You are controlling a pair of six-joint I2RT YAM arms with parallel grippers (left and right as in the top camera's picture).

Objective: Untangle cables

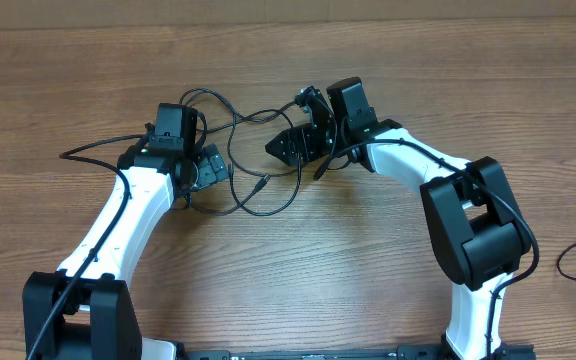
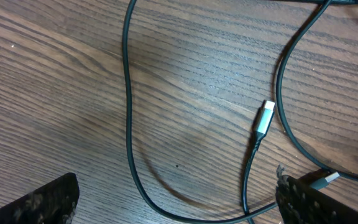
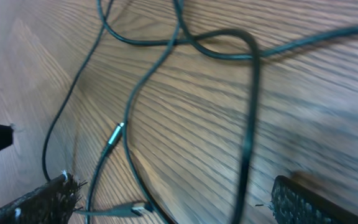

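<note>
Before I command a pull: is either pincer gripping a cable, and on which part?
Nothing is held. The left pincer and right pincer both stand open, with the cables loose between their fingers.

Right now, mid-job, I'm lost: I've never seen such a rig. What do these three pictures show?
Two white-and-black robot arms stand at a brown wooden table. The wide picture looks down from above; the other two come from a camera on each wrist, so the dark rough blocks in their bottom corners are that arm's own fingers. Thin black flexible cables with small silver plug ends lie in loose crossing loops between the arms. The left gripper and right gripper both stand open over the cables, holding nothing.
</note>
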